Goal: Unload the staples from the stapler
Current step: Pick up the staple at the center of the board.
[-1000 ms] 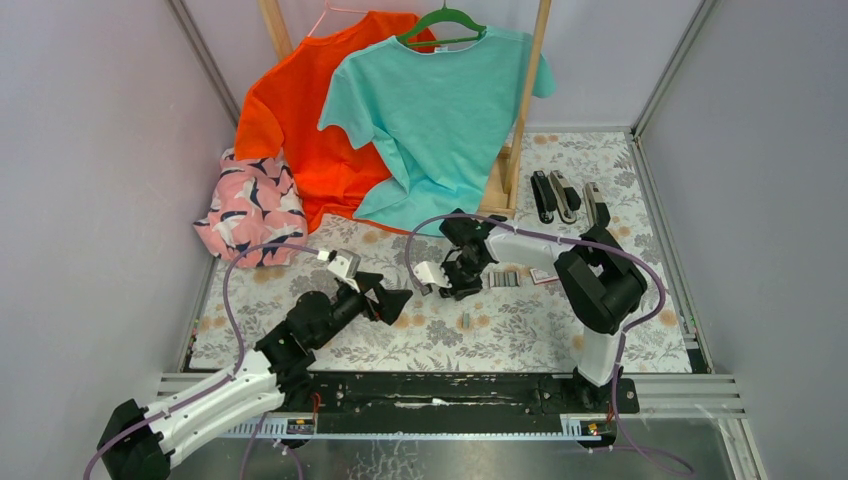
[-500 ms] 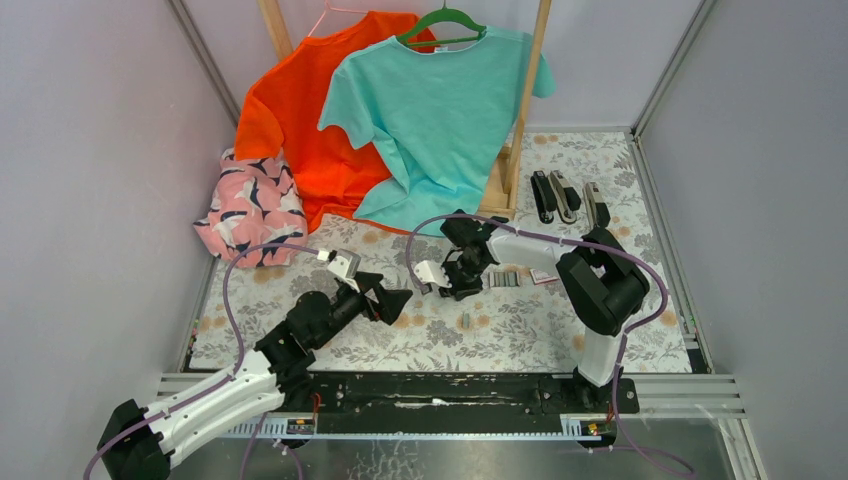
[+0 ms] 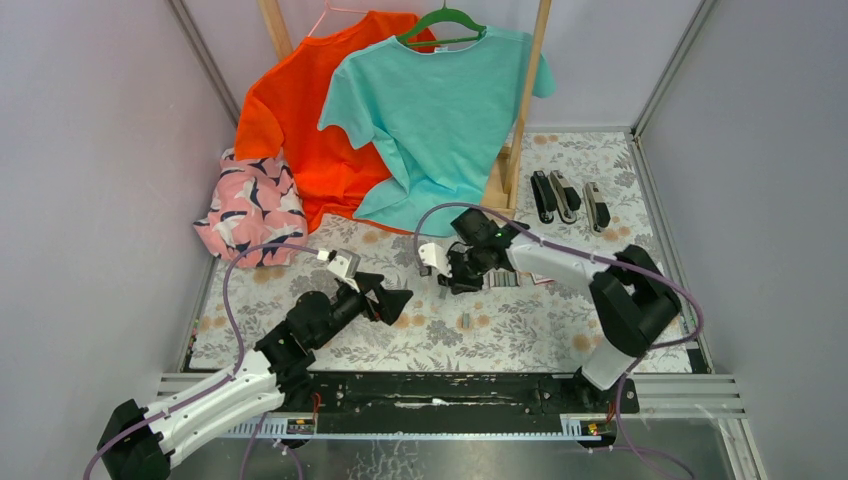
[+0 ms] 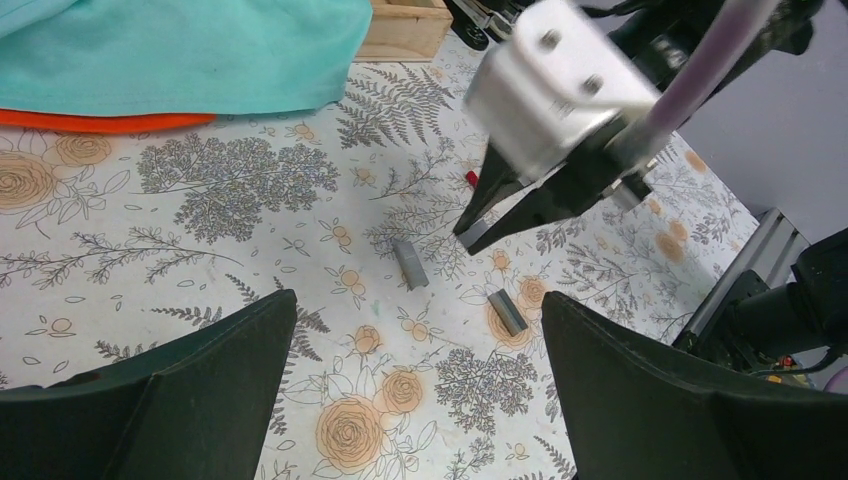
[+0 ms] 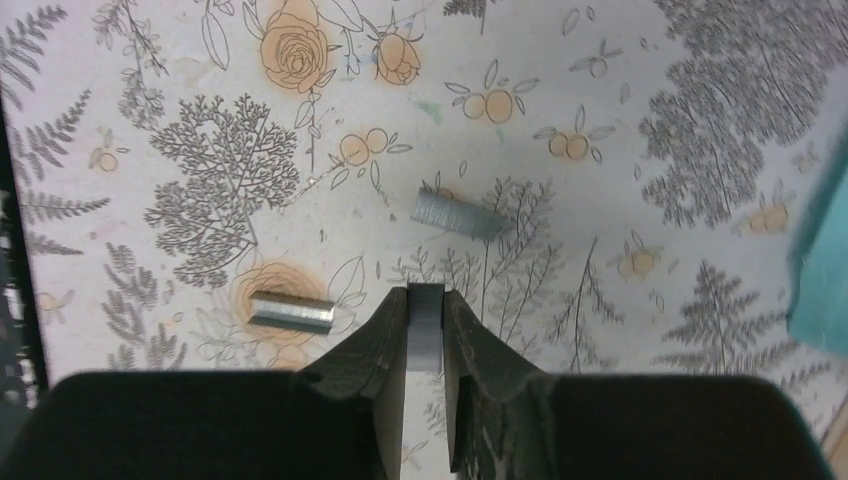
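Staple strip (image 5: 427,340) is pinched btwn the tips of the right gripper (image 5: 425,296), jaws pressed onto its two long sides w/ the strip standing on end. From the left wrist view the tips seem just clear of the floral mat (image 3: 300,330), but can't be sure. Two loose strips lie flat on the mat close by: one just beyond the tips (image 5: 458,215), the other off to the side (image 5: 292,312), apart from each other and from the held one. Vs a sec ago the right arm's elbow has swung out to its own right and the wrist has drawn back a bit toward the hanging shirts, so the tips have shifted only slightly. The three staplers (image 3: 565,197) are still in view, lying side by side at the far right of the mat, well apart from the strips. My read: the grip has firmed up and the arm is re-posing w/ the strip in hand, prob to carry it or set it down; whether any stapler is still loaded can't be told from here. Left gripper (image 4: 418,300) hasn't moved: fully spread, holding nothing, hanging near the loose strips. The strip nearest the arm bases sits in the same spot as before.
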Motion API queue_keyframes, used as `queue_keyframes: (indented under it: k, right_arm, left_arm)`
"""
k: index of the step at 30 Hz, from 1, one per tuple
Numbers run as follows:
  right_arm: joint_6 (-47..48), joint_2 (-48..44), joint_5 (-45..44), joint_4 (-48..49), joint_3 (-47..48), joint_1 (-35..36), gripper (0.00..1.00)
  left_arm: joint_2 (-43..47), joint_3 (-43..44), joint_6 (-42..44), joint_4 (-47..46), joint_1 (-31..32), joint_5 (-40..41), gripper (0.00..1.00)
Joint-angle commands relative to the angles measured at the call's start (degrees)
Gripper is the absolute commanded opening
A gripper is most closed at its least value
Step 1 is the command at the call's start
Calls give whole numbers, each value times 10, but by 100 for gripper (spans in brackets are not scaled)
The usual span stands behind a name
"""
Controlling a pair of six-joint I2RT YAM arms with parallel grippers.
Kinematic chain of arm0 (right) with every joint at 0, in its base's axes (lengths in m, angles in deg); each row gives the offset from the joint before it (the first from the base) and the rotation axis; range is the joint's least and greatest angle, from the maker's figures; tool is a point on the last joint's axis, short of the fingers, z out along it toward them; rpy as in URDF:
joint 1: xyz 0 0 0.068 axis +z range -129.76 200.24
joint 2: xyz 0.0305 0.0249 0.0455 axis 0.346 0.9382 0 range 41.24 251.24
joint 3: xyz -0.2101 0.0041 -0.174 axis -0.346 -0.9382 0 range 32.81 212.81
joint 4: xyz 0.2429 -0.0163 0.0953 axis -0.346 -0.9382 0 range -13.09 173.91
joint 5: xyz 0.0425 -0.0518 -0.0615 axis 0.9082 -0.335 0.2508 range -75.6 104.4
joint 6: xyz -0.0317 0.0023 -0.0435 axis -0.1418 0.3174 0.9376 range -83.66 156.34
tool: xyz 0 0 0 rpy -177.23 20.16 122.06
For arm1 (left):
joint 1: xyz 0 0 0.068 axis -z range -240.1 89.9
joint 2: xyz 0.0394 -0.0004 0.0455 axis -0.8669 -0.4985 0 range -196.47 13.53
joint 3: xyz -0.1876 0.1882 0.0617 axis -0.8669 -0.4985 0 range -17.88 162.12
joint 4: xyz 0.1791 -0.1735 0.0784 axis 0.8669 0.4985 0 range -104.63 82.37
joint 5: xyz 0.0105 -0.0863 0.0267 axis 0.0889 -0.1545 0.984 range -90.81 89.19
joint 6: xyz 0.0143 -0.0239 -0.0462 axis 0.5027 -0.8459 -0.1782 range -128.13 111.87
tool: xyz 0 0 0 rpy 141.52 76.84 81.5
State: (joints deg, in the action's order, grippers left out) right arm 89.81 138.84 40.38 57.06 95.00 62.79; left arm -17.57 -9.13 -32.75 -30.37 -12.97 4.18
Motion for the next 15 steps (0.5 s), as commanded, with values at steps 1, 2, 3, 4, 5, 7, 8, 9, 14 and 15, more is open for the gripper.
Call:
queue_keyframes:
  k: [1, 2, 3, 4, 5, 7, 8, 9, 14, 15]
  right_arm:
    - [-170, -108, 10, 92, -50, -16, 16]
    - [-214, -132, 9, 119, -71, -22, 16]
    - [-250, -157, 6, 140, -89, -29, 17]
    - [-284, -179, 6, 162, -108, -37, 17]
    - [-320, -202, 3, 183, -129, -47, 17]
    - [-392, -247, -16, 224, -174, -65, 17]
    - [-420, -263, -21, 238, -193, -79, 17]
    - [-444, -277, -30, 252, -210, -88, 17]
    - [-542, -310, -99, 301, -272, -117, 15]
    - [-559, -311, -110, 313, -278, -122, 14]
  left_arm:
    - [10, 2, -10, -17, -3, -17, 100]
    - [10, 1, -12, -19, -4, -20, 100]
    - [10, 0, -13, -22, -3, -22, 100]
    - [9, 0, -15, -25, -4, -24, 100]
    - [7, 0, -16, -28, -3, -26, 100]
    - [2, 0, -18, -32, -4, -28, 100]
    - [-1, 0, -19, -36, -3, -30, 100]
    - [-6, 0, -20, -40, -3, -31, 100]
    - [-41, 5, -21, -62, -4, -38, 100]
    - [-49, 6, -22, -67, -4, -41, 100]
